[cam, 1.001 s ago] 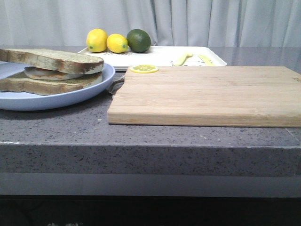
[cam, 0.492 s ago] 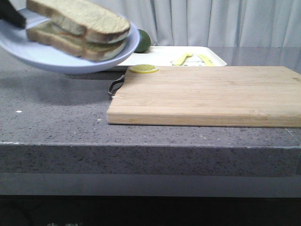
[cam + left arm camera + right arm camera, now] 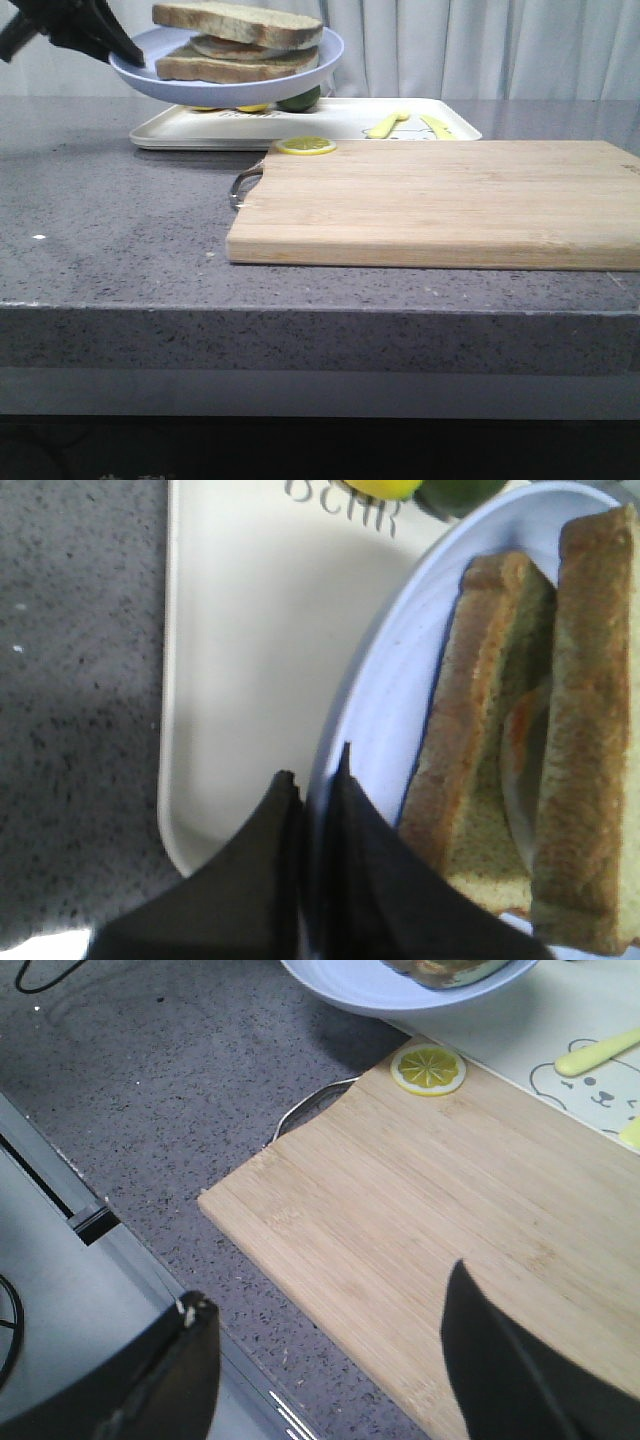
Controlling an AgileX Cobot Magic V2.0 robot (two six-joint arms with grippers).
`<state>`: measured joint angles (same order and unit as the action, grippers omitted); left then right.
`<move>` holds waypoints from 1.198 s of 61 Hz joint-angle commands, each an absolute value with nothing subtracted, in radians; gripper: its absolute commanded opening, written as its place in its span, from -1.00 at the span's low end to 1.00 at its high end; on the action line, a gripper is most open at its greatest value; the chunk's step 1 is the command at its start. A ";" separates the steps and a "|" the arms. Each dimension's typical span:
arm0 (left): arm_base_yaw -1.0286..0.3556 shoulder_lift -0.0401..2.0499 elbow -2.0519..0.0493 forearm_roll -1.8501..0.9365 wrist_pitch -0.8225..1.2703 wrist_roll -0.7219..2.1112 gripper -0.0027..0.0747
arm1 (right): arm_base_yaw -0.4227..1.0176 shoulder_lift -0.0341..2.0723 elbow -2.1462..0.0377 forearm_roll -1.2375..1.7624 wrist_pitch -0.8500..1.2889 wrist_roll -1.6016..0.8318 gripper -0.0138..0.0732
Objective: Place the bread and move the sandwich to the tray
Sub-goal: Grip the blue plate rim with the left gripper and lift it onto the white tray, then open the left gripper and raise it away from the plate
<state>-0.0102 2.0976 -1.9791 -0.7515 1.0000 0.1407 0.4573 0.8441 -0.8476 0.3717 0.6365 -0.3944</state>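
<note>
Sandwich point(image 3: 238, 42) on blue plate point(image 3: 135, 70), pinched at its rim by my left fingers point(image 3: 312, 810), above white tray point(image 3: 420, 108) | right fingers point(image 3: 330, 1360) spread, over cutting board point(image 3: 440, 200) | grey speckled surface point(image 3: 110, 230), curtain point(image 3: 480, 45) behind

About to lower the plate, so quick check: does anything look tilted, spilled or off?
Nothing spilled. The plate hangs tilted over the tray, pinched at its rim by the left gripper. The sandwich sits stacked, its top slice slightly offset.
</note>
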 commanded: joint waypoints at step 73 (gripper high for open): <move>-0.024 1.940 -2.225 -0.506 1.117 0.080 -0.08 | 0.454 0.842 -0.873 0.379 0.578 -0.392 0.45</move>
